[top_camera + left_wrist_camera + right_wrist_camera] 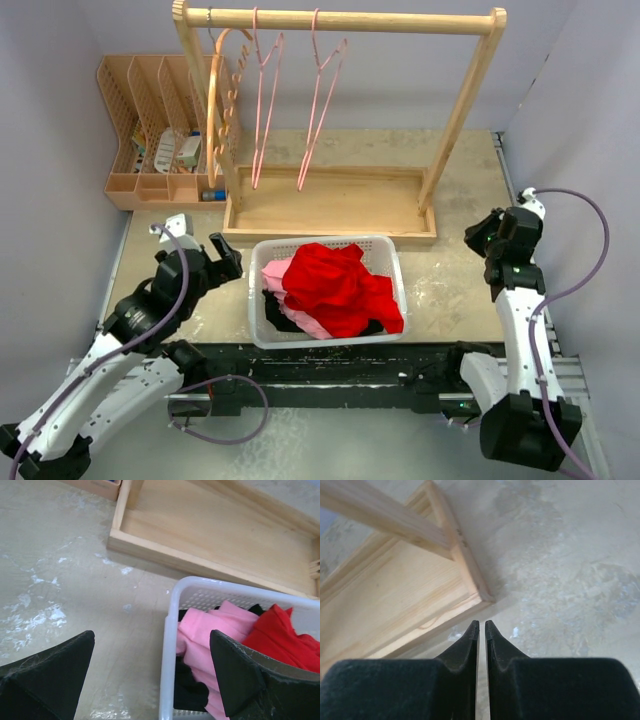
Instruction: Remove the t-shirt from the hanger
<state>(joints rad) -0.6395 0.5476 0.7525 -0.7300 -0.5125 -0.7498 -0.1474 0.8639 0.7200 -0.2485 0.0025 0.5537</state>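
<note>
Arm bases (pixel 520 430) sit at the near edge of a scuffed beige table (pixel 450 290), grey walls round it, wooden rack (pixel 340 18) at the back w/ pink hangers (pixel 262 110). Red t-shirt (pixel 335 285) is heaped in the white basket (pixel 325 243), just right of the left gripper (pixel 228 258), well left of the right gripper (pixel 481 623). Left jaws wide apart, holding nothing; right ones pressed together, empty, by the rack's base corner.

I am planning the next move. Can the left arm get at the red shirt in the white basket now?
Probably yes. The left gripper is open and sits close beside the left side of the white basket. The red shirt lies uppermost in it, with nothing over it.
</note>
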